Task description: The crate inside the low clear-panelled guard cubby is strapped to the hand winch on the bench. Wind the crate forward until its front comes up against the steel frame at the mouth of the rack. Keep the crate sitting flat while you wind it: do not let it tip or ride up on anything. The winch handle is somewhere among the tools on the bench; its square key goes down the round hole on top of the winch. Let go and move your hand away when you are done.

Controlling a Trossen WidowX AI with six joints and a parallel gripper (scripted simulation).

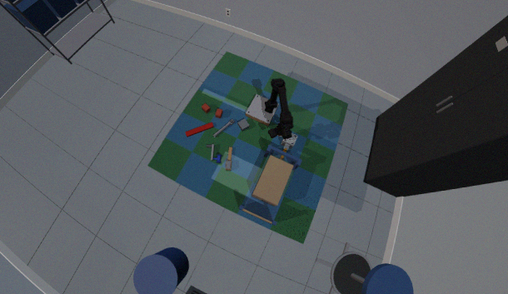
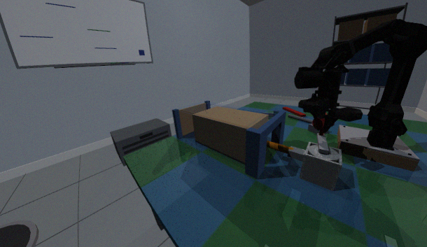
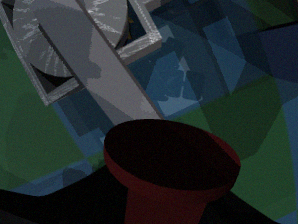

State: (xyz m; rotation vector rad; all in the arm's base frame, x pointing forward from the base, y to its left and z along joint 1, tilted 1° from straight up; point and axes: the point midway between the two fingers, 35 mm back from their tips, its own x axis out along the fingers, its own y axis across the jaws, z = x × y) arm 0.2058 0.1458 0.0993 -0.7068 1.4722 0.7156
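Observation:
The tan crate [image 1: 272, 180] [image 2: 220, 133] sits flat inside the cubby. Its front is just behind the blue frame [image 1: 291, 157] [image 2: 255, 152] at the mouth, with a small gap between them in the top view. An orange strap [image 2: 278, 146] runs from it to the grey winch [image 1: 289, 141] [image 2: 320, 170]. The grey arm of the winch handle [image 2: 323, 144] [image 3: 115, 90] lies across the winch top, its key end out of sight. My gripper [image 2: 320, 124] [image 3: 157, 159] is shut on the handle's red knob [image 3: 172, 155], beside the winch.
The robot's base plate [image 1: 259, 110] [image 2: 357, 137] stands behind the winch. To the side lie a red bar [image 1: 199, 129] [image 2: 294, 111], a wrench [image 1: 223, 128], a grey block [image 1: 243, 124], two red blocks, a hammer [image 1: 228, 163] and a small blue item [image 1: 217, 158].

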